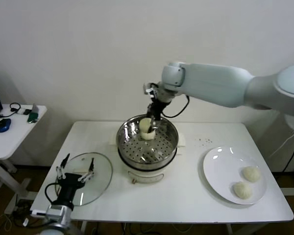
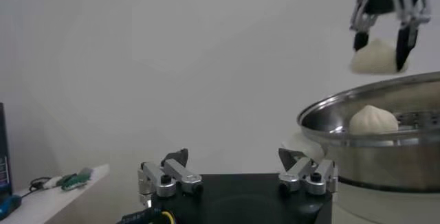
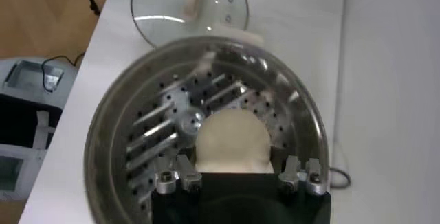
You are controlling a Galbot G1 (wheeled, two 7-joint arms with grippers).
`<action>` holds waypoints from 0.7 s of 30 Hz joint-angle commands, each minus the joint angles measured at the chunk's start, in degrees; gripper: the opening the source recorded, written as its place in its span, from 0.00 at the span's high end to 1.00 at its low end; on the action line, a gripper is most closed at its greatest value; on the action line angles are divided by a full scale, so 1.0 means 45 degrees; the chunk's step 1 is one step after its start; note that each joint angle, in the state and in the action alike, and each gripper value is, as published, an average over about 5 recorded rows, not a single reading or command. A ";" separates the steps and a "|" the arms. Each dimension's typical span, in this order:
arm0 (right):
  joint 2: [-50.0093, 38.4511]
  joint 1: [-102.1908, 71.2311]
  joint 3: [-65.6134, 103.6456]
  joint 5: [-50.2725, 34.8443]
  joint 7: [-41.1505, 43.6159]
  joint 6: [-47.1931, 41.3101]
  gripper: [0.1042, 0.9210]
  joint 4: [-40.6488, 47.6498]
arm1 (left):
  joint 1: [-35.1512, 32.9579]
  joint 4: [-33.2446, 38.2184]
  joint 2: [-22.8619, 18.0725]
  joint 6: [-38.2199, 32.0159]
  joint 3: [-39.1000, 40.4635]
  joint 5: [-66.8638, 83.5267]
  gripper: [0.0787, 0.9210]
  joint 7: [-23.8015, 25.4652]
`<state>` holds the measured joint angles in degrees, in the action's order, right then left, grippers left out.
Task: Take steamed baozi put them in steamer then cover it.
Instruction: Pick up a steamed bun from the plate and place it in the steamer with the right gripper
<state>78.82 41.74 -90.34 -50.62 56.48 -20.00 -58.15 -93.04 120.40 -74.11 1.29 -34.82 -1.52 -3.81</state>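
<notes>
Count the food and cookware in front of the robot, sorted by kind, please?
Buns: 4, namely the held bun, one in the basket, two on the plate
Steamer: 1
Glass lid: 1
White plate: 1
Total: 7

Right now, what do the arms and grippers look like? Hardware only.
Right arm: smooth white rounded shell with a grey-white joint cap, black cable looping at the wrist. Right gripper: black body, silver linkages, dark fingertips. Left gripper: same build, black block with silver-hinged fingers and a black cable; its wrist segment is white.
</notes>
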 commanded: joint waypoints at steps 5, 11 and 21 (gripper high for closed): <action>0.1789 -0.1568 -0.0226 0.0367 -0.0120 0.0006 0.28 0.1092 | -0.0012 -0.0068 0.0007 -0.0051 -0.0024 0.0083 0.12 0.0031; 0.1956 -0.2066 -0.0084 0.0733 -0.0176 0.0038 0.28 0.1408 | 0.0114 -0.0108 0.0002 -0.0010 -0.0035 0.0117 0.12 0.0028; 0.1969 -0.2207 -0.0082 0.1196 -0.0086 0.0133 0.27 0.1738 | 0.0175 -0.0214 0.0022 -0.0012 -0.0026 0.0140 0.12 0.0030</action>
<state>86.47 33.37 -90.71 -46.70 56.01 -19.57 -51.88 -92.29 119.70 -74.15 1.27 -34.92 -0.96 -3.69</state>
